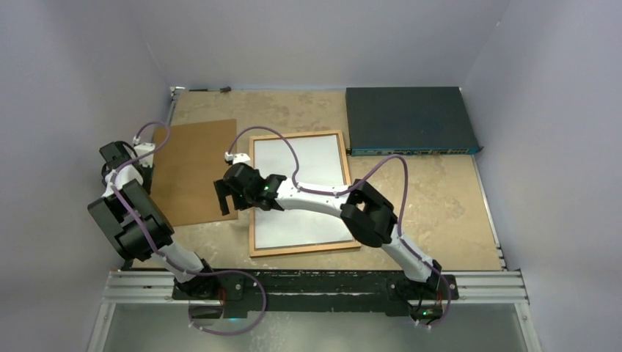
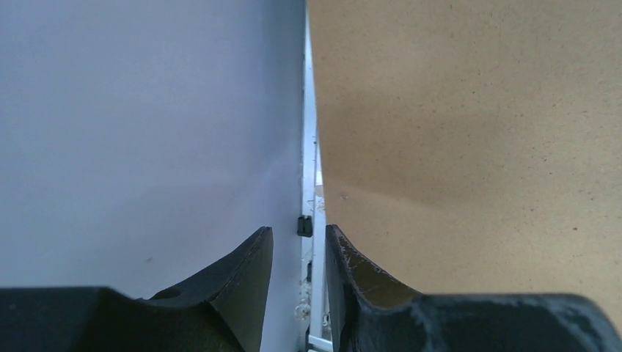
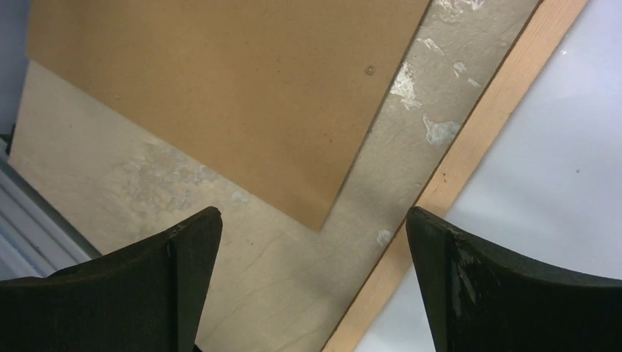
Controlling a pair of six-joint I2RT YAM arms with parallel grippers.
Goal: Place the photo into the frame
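Observation:
The orange-brown wooden frame (image 1: 304, 248) lies flat mid-table, and its edge also shows in the right wrist view (image 3: 469, 154). A plain white sheet (image 1: 315, 220) fills it, matching the photo's white back; it also shows in the right wrist view (image 3: 557, 147), and no printed side shows. My right gripper (image 1: 227, 202) is open and empty in its wrist view (image 3: 314, 220). It hovers over the bare table between the frame's left edge and the brown backing board (image 3: 220, 95). My left gripper (image 1: 144, 165) is at the board's left edge by the wall, and its wrist view (image 2: 299, 235) shows the jaws a narrow gap apart with nothing between them.
The brown backing board (image 1: 194, 169) lies left of the frame, its near right corner close to my right gripper. A dark blue flat box (image 1: 411, 121) sits at the back right. Grey walls close in on the left, back and right.

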